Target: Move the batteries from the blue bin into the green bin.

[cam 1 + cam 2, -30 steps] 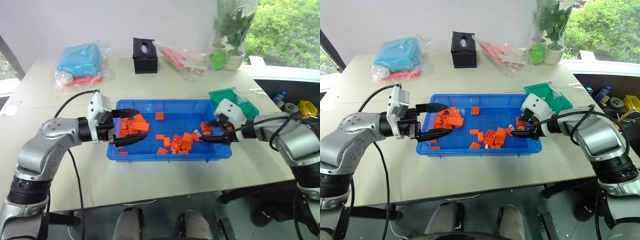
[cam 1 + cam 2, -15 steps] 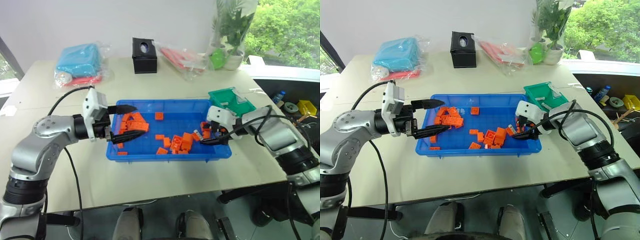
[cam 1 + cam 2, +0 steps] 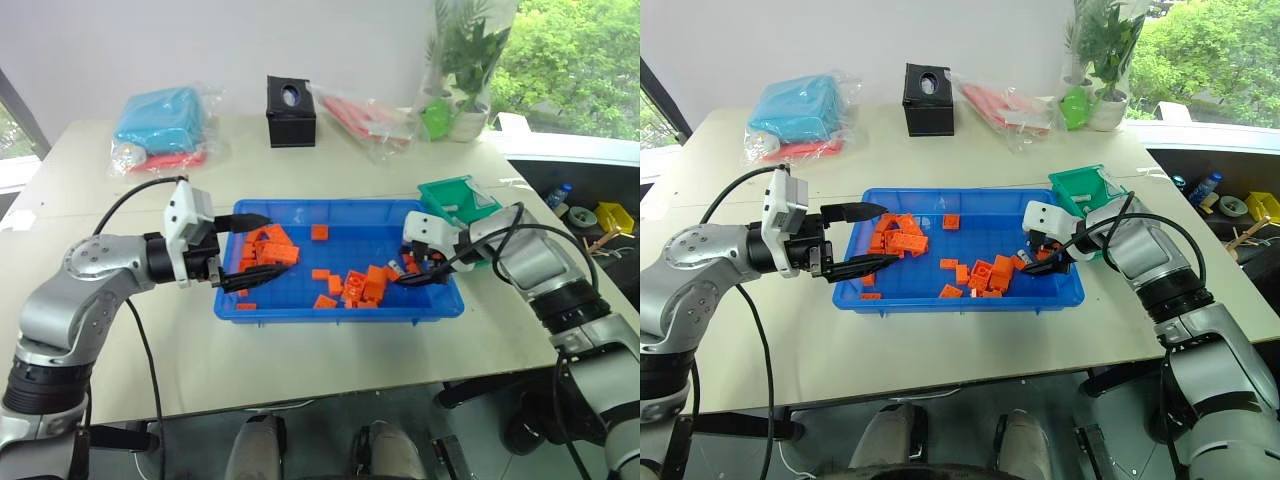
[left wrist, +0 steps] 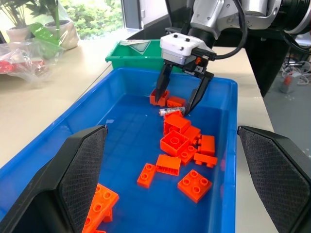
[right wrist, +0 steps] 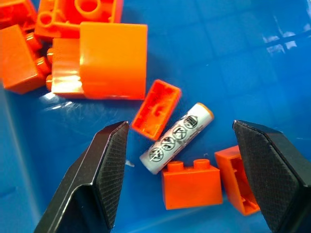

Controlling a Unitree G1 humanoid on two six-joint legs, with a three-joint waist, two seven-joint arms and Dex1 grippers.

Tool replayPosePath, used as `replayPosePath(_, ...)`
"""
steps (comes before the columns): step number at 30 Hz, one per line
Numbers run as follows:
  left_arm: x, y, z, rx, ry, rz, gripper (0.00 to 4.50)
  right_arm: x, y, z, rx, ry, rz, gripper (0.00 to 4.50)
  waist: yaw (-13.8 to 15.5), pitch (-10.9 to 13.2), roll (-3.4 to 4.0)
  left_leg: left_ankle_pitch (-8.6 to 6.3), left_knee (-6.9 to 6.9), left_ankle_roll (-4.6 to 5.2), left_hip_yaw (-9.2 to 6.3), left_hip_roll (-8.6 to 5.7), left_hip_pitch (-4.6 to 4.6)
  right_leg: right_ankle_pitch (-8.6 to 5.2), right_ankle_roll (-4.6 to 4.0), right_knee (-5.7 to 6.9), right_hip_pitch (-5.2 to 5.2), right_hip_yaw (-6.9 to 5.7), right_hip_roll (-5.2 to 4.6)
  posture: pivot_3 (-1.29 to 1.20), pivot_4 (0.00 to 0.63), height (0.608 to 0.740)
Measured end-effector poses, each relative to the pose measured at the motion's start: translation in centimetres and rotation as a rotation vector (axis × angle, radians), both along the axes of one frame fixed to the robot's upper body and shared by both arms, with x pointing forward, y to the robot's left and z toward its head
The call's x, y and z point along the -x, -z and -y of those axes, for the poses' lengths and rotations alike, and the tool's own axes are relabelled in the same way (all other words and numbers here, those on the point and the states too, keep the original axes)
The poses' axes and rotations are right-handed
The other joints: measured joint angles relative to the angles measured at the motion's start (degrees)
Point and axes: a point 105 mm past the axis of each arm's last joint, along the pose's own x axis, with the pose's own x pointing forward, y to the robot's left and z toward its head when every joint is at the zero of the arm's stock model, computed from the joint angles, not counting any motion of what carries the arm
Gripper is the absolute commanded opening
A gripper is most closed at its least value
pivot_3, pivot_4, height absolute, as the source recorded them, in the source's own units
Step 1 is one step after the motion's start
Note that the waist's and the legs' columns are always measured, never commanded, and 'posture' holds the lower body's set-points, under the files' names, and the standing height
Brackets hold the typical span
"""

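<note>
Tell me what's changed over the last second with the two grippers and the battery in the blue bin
The right gripper has moved further into the blue bin and dipped, its open fingers now straddling a battery among the orange bricks. It has not closed on it. The left gripper stayed open over the bin's left end; bricks and green bin unchanged.

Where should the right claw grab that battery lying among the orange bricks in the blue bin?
Grip the battery across its middle, coming from above. It lies flat, with orange bricks crowding its long sides, and the open right claw likely straddles it already.
</note>
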Motion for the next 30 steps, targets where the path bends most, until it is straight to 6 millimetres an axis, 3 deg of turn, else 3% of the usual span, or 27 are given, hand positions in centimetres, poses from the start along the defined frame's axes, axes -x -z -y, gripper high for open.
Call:
replayPosePath(9, 0.0, 0.0, 0.0, 0.0, -0.002, 0.001, 4.5, 0.6, -0.2, 0.5, 0.06, -0.053, -0.021, 3.5, -0.1, 0.04, 0.07, 0.01, 0.0, -0.02, 0.01, 0.0, 0.01, 0.01, 0.01, 0.01, -0.01, 0.0, 0.0, 0.0, 0.15, 0.63)
replayPosePath(16, -0.2, -0.4, 0.1, 0.005, -0.002, 0.017, 4.5, -0.6, 0.3, -0.7, 0.125, -0.078, -0.008, 3.5, -0.04, 0.02, 0.04, 0.06, 0.01, -0.11, 0.01, 0.0, 0.01, 0.01, 0.01, 0.03, -0.01, 0.0, 0.0, 0.0, 0.15, 0.63)
replayPosePath(27, -0.3, -0.7, 0.1, 0.008, -0.015, 0.027, 4.5, -0.6, 0.9, -1.4, 0.168, -0.139, -0.013, 3.5, -0.09, -0.04, -0.04, 0.11, 0.02, -0.18, 0.01, -0.01, 0.02, 0.01, 0.01, 0.1, -0.01, 0.0, 0.0, 0.0, 0.15, 0.63)
replayPosePath(30, -0.3, -0.7, 0.1, 0.008, -0.017, 0.029, 4.5, -0.5, 0.8, -1.5, 0.17, -0.146, -0.018, 2.76, -0.1, -0.04, -0.04, 0.11, 0.02, -0.18, 0.01, -0.01, 0.01, 0.01, 0.01, 0.11, -0.01, 0.0, 0.0, 0.0, 0.15, 0.63)
